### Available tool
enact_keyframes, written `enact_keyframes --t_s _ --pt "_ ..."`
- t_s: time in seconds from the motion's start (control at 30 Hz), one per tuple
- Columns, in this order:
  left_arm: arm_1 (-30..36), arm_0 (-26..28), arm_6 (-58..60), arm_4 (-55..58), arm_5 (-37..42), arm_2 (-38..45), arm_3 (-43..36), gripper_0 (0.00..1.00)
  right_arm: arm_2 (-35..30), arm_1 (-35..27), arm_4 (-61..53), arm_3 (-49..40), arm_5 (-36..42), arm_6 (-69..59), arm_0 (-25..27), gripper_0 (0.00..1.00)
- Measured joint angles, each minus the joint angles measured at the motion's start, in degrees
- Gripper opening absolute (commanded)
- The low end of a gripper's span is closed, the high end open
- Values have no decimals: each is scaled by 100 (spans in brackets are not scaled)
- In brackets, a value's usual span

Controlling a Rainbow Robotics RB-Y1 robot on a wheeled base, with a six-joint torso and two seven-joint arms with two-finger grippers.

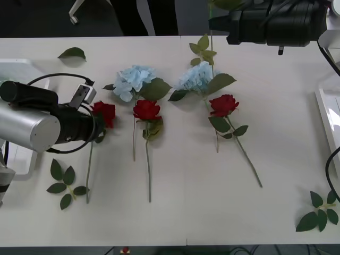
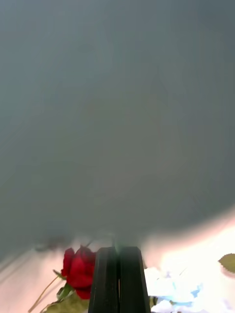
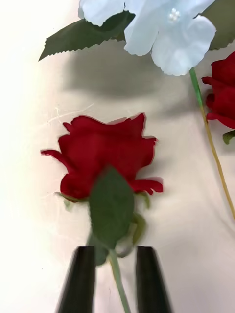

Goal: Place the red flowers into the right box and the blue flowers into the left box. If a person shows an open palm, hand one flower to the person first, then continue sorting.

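Three red flowers lie on the white table: one at the left (image 1: 103, 112), one in the middle (image 1: 146, 109), one to the right (image 1: 223, 104). My left gripper (image 3: 116, 281) is open, its black fingers on either side of the left rose's (image 3: 105, 159) stem just below the bloom. Two blue flowers lie behind the roses (image 1: 135, 78) (image 1: 195, 77). My right gripper (image 2: 117, 274) is shut, with a bit of green stem at its fingertips. It sits at the far table edge (image 1: 212, 22), holding up a separate stem that hangs down by the right blue flower. The left box (image 1: 21, 68) and the right box (image 1: 325, 114) show at the table's sides.
Loose leaf sprigs lie at the front left (image 1: 66, 183) and the front right (image 1: 319, 212), and a single leaf (image 1: 71, 53) lies at the back left. Bare tabletop stretches along the front between the stems and the sprigs.
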Motion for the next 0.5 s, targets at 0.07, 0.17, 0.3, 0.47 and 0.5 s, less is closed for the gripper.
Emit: enact_keyframes --t_s 0.07,0.17,0.3,0.47,0.5 --pt "0 0 0 -16 -43 -15 22 100 0 0 -5 0 27 21 0 0" --pt "0 0 -5 -12 -43 4 21 100 0 0 -146 0 27 77 0 0" --pt "0 0 -25 87 -43 4 -22 100 0 0 -237 0 32 308 0 0" --pt "0 0 -86 801 -43 19 -421 100 0 3 -343 0 99 364 0 0" --pt "0 0 -144 1025 -43 56 -530 100 0 11 -377 0 97 368 0 0"
